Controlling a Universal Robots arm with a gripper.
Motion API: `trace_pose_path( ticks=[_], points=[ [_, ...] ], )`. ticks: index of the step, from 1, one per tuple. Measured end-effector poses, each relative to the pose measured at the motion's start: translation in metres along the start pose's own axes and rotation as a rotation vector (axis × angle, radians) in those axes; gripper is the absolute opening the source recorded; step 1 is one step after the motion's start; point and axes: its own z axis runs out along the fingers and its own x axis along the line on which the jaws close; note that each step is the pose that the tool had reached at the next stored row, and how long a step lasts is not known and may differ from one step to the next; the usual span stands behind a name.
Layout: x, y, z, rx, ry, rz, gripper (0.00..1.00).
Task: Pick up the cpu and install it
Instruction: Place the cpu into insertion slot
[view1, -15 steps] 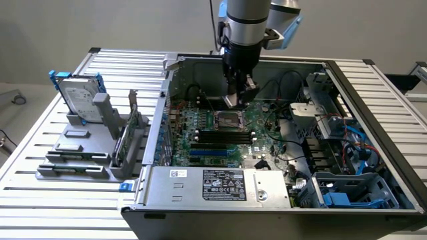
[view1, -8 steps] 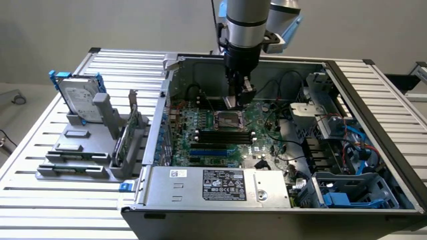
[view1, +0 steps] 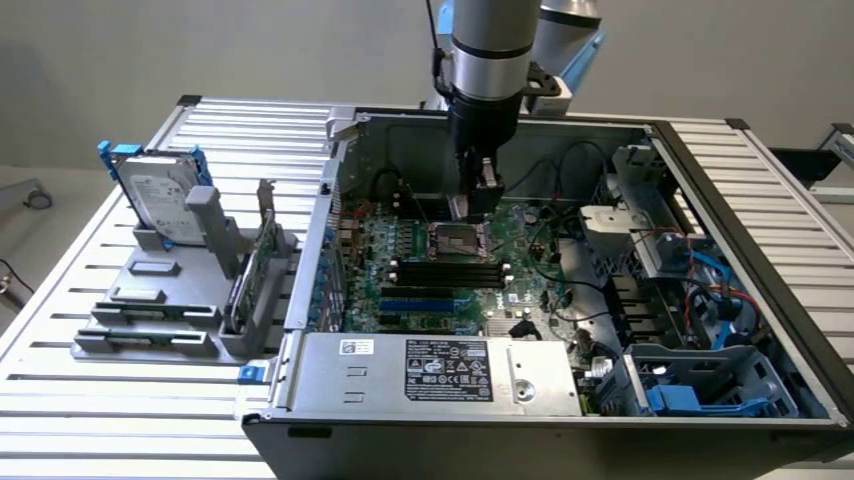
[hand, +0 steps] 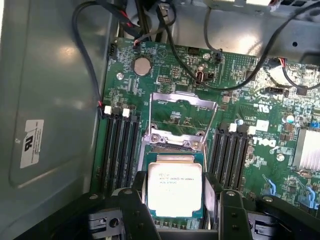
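The cpu (hand: 174, 187), a flat square chip with a silver-grey top and printed text, sits between my gripper's (hand: 175, 200) two black fingers (hand: 139, 195), which press against its two opposite sides. Just beyond it, the socket's metal load frame (hand: 183, 107) stands flipped open on the green motherboard (hand: 250, 90). In the exterior view my gripper (view1: 474, 205) hangs straight down inside the open computer case (view1: 310, 270), a little above the socket (view1: 457, 243), with the pale cpu (view1: 463, 207) at its tips.
Black memory slots (hand: 120, 150) flank the socket on both sides. Loose black cables (hand: 200, 30) cross the board's far end. A silver heatsink (hand: 307, 150) is nearby. The hard drive (view1: 163, 195) stands in a grey rack at the exterior view's left. The power supply (view1: 441, 370) fills the case's front.
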Motion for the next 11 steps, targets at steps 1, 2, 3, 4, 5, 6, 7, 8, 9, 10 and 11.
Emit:
trace_pose_path(
  ticks=[1,2,3,4,5,6,7,8,9,10,11],
  points=[
    [0.0,0.0,0.0007,-0.0002,-0.0007,0.017,0.55],
    [0.0,-0.0001,0.0013,-0.0004,-0.0014,0.033,0.55],
    [0.0,-0.0001,0.002,-0.0005,-0.0021,0.049,0.55],
    [0.0,-0.0001,0.0027,-0.001,-0.0029,0.065,0.55],
    [0.0,-0.0002,0.0038,-0.0018,-0.0036,0.08,0.55],
    [0.0,-0.0003,0.0052,-0.0024,-0.0043,0.093,0.55],
    [0.0,-0.0005,0.007,-0.0031,-0.0054,0.106,0.55],
    [0.0,-0.0008,0.0086,-0.0036,-0.0063,0.116,0.55],
    [0.001,-0.0013,0.01,-0.004,-0.007,0.124,0.55],
    [0.001,-0.002,0.0114,-0.0044,-0.0076,0.132,0.55],
    [0.002,-0.0032,0.0126,-0.0047,-0.0078,0.138,0.55]
  ],
)
